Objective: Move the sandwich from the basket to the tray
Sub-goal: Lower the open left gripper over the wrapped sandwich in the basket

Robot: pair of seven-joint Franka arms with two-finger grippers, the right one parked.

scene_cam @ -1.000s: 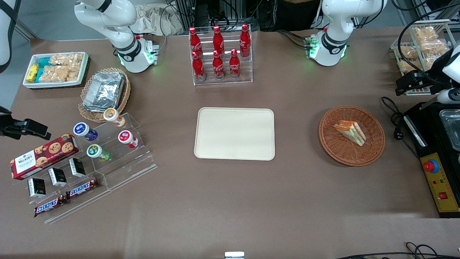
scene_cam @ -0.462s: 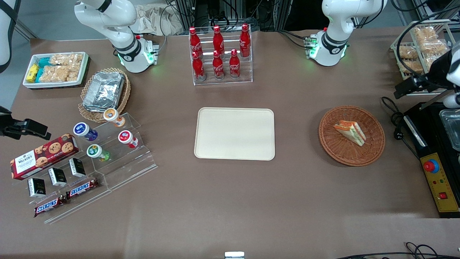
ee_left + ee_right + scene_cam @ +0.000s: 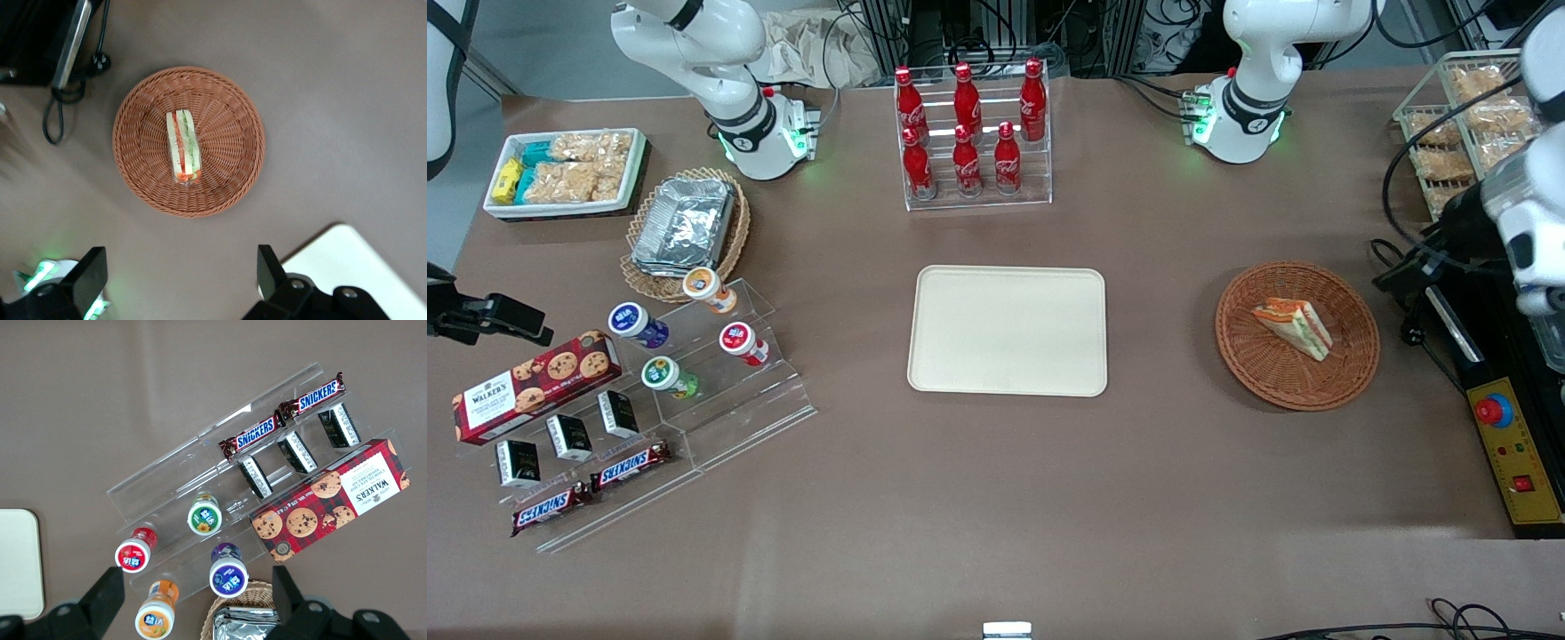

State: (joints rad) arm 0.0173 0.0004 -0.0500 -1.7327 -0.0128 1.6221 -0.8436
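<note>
Sandwich [image 3: 183,147] lies in the wicker basket [image 3: 230,177], well apart from the tray [image 3: 1007,330]: likely light, soft, slippery in its wrap. Gripper [image 3: 180,277] hovers above, jaws wide; best pinch across the bread faces, gently.

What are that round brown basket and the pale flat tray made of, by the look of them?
The basket looks like woven wicker, reddish-brown and matte: ringed strands show all over it around the sandwich. The tray looks like moulded plastic, cream with a smooth, faintly shiny face, rounded corners and a low rim. The hand hangs open above the basket.
</note>
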